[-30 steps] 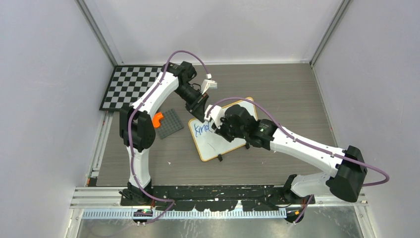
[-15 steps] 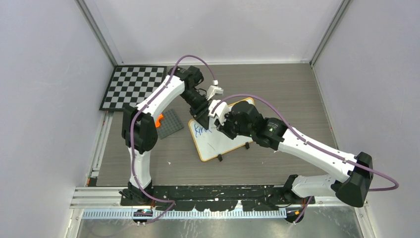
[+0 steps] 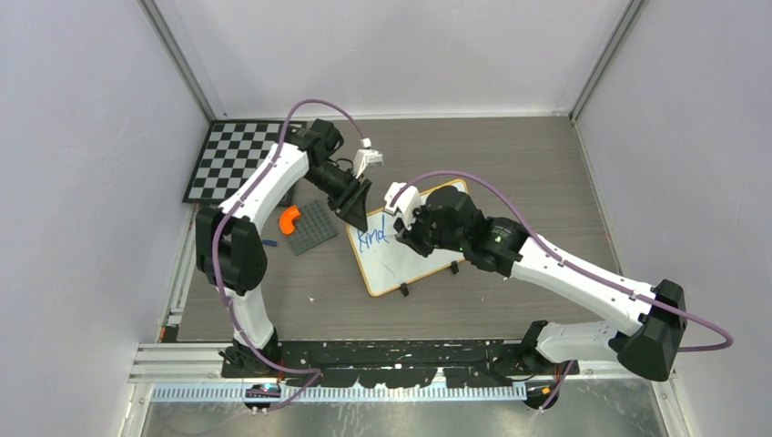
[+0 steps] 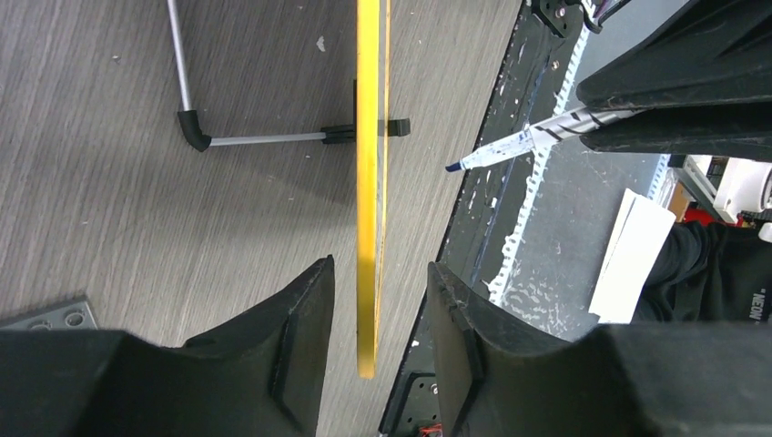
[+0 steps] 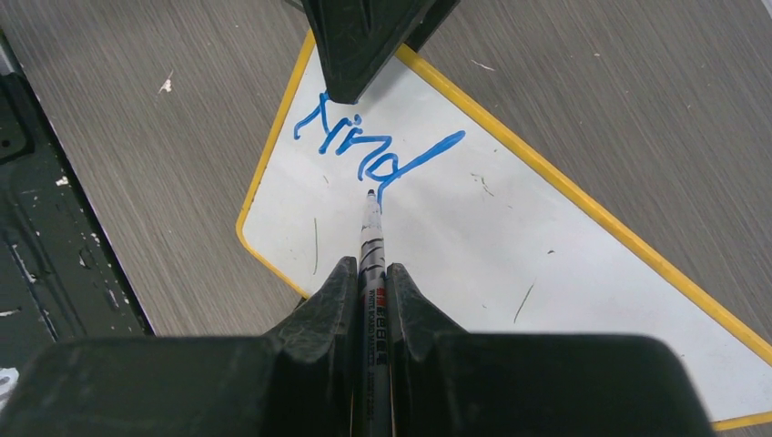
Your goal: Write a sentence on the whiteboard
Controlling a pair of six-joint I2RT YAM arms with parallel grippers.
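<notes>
Since half a second ago the left arm has swung toward 9 o'clock in the top view, its elbow now nearer the left wall, and this uncovers more of the orange piece [image 3: 289, 218] on the grey plate [image 3: 314, 229]. The right arm has hardly moved. The sentence [image 5: 362, 146] now shows as the blue word "Kind", no longer partly hidden by the arms. The left arm reaches out over the plate and bends back down, so the left gripper [image 4: 378, 273] sits at the 10 o'clock corner of the whiteboard [image 3: 411, 262]. Its fingers are apart and straddle the yellow frame edge, with a gap on each side. The right arm stretches from its base at 5 o'clock across the whiteboard. The right gripper [image 5: 370, 269] is clamped on the marker [image 5: 372, 241], and the tip points at the tail of the "d". In the left wrist view the tip stands apart from the surface. The whiteboard sits mid-table, slanted, with the plate just beside it at 9 o'clock.
</notes>
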